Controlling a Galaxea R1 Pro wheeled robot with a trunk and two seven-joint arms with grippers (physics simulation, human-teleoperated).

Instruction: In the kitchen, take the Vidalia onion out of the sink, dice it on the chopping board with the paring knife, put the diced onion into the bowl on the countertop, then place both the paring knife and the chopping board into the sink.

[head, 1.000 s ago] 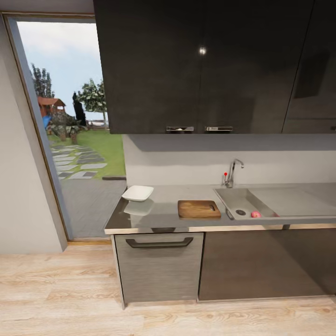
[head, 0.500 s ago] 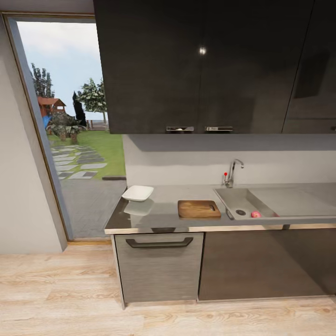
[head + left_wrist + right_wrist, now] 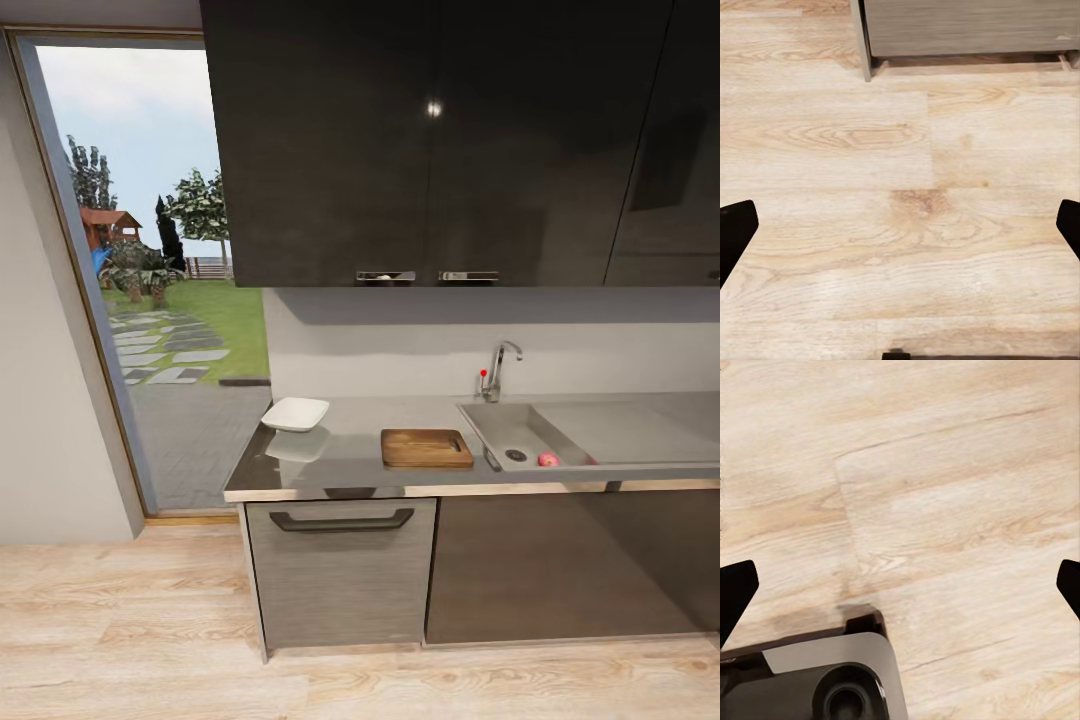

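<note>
- Head view: nothing has shifted vs the pics from a moment ago – same framing, same layout, so the robot looks parked back from the countertop (image 3: 350, 455) w/ the task not yet begun; the approach is still to come, by my read.
- Chopping board (image 3: 426, 448): 1, flat near the countertop's front edge, just beside the sink's (image 3: 500, 425) left rim, handle slot toward the sink.
- Bowl (image 3: 295, 413): 1, white, at the countertop's left end near the back, well apart from the board.
- Onion (image 3: 548, 459): 1, small pinkish-red ball in the sink basin by its front wall, near the drain (image 3: 515, 455).
- Paring knife: can't pick it out for sure; maybe the thin dark sliver at the board's sink-side edge, too small to tell.
- Faucet (image 3: 497, 368): 1, behind the sink at the back edge.
- Left gripper (image 3: 900, 232): left wrist view, fingers spread wide, holding nothing, wood floor (image 3: 900, 195) below and a cabinet base (image 3: 967, 26) beyond.
- Right gripper (image 3: 900, 589): right wrist view, also spread wide and empty over floor; robot's dark base (image 3: 832, 682) shows there.
- Next need, I'd say: drive in toward the sink end so the onion is in reach.
</note>
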